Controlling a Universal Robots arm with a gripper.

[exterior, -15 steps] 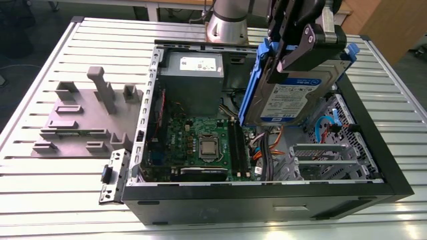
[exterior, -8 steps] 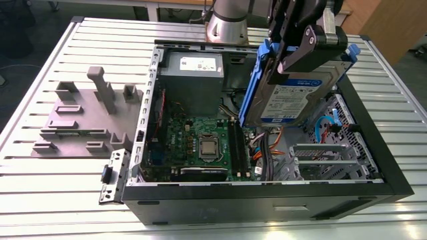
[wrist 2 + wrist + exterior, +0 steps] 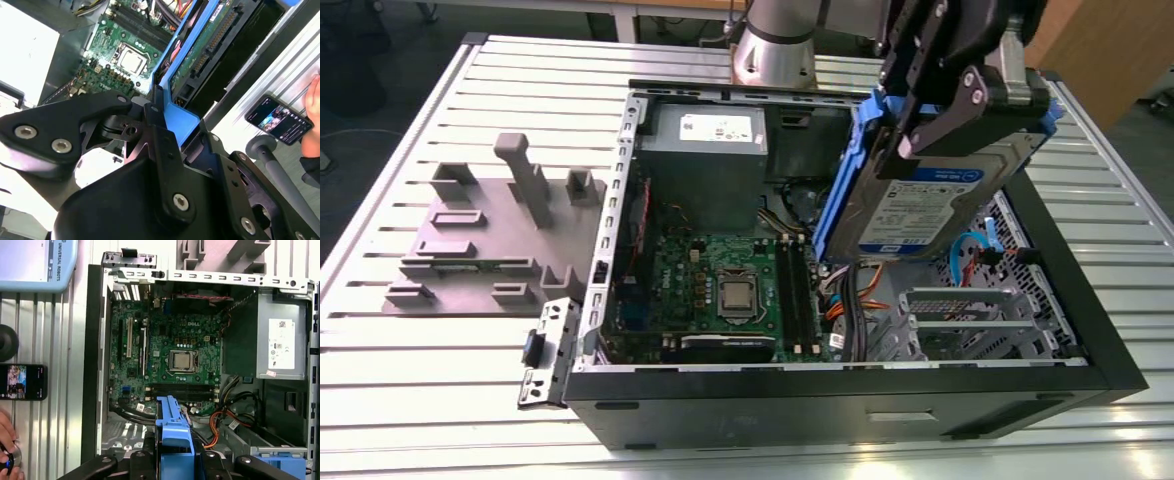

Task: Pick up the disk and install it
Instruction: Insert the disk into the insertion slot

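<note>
My claw is closed on the disk and grips it at its upper end, by the blue rail frame, in the upper right of the exterior view. I hold the disk tilted with its white-and-blue label facing outward. It hangs over the right-hand part of the open computer case. I cannot tell whether its lower edge touches anything inside.

The case lies on its side on the ribbed table. It holds a green motherboard with a processor at its middle, and a grey power-supply box toward the top centre. A silver cage sits at the lower right, with orange and blue cables beside it.

In the second wrist view my claw grips the disk above the board. In the first wrist view the disk's blue frame rises over the case.

A grey slotted fixture stands on the table at the exterior view's left. A phone lies on the table outside the case, near a person's hand.
</note>
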